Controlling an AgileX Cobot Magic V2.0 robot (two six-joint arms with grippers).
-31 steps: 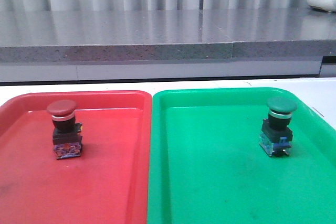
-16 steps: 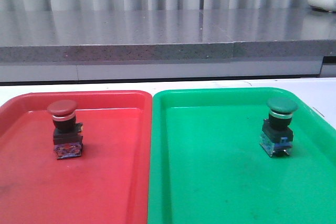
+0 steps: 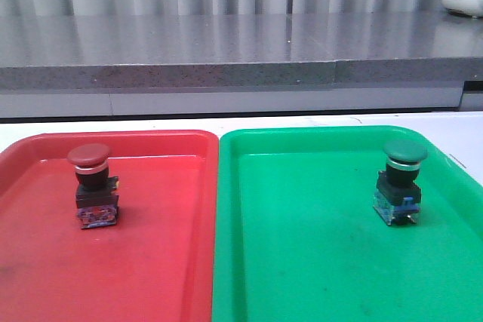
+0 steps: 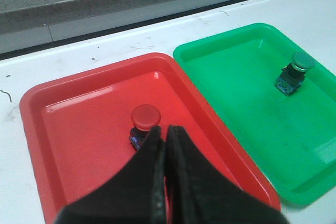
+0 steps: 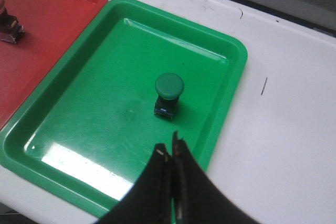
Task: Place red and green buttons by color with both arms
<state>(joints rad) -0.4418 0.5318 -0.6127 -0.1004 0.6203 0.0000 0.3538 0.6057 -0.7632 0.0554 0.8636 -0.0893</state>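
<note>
The red button (image 3: 93, 186) stands upright toward ten o'clock in the red tray (image 3: 173, 262); the green button (image 3: 401, 183) stands toward two o'clock in the green tray (image 3: 302, 262), each apparently sorted to its matching colour. Above the white surface (image 4: 105, 51), the left pincer (image 4: 167, 132) and right pincer (image 5: 170, 153) hover pressed together, holding nothing, seemingly finished.

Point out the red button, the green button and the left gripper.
red button (image 3: 89, 156), front view, on its dark red cap.
green button (image 5: 169, 85), right wrist view, on its green cap.
left gripper (image 4: 166, 136), left wrist view, between the closed fingertips.
</note>
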